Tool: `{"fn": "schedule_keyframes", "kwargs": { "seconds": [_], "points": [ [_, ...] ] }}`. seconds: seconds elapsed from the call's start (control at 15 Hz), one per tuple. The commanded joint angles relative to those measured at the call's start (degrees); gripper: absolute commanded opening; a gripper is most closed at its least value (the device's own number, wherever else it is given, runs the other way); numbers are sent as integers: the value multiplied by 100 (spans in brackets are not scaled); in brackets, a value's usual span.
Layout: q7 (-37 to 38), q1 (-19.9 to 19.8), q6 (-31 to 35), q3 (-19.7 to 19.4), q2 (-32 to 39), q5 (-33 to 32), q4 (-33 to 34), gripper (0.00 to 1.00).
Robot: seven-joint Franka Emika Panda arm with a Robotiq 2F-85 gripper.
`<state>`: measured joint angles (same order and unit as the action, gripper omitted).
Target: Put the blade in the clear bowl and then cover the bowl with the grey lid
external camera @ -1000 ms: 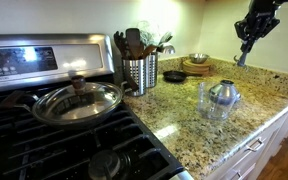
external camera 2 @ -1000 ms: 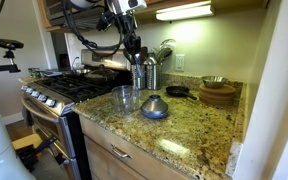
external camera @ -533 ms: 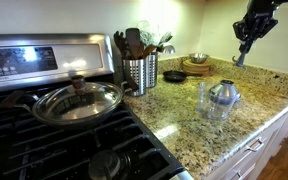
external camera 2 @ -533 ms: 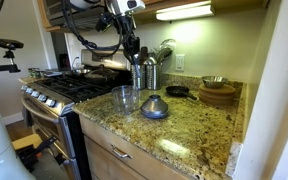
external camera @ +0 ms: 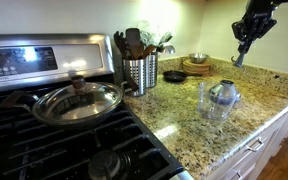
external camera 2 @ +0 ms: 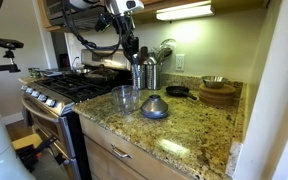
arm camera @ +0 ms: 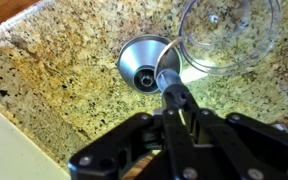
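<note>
Grey blade (arm camera: 167, 74) hangs clamped in the claw (arm camera: 171, 98) above the granite bench (arm camera: 64, 80), over the grey lid (arm camera: 139, 62), clear bowl (arm camera: 229, 35) at the lid's two o'clock.

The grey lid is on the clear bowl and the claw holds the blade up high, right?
No. The grey lid sits on the counter beside the clear bowl, as the wrist view shows. The gripper does hold the blade up high.

On the counter (external camera: 184, 125), the lid (external camera: 224, 93) sits just beside the bowl (external camera: 205, 100), the blade (arm camera: 168, 75) hanging above them. Behind stands the utensil holder (external camera: 139, 72), beside the stove (external camera: 44, 140), which bears a pan (external camera: 76, 100).
</note>
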<state>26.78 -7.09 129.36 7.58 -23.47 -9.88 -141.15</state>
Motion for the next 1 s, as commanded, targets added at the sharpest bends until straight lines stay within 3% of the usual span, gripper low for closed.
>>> {"fn": "schedule_keyframes", "kwargs": {
  "seconds": [0.0,0.53,0.93],
  "points": [
    [-76,207,-81,53,52,39,63,6],
    [-758,647,-52,-56,375,426,164,6],
    [-1436,729,-130,-149,662,810,281,6]
  ]
}}
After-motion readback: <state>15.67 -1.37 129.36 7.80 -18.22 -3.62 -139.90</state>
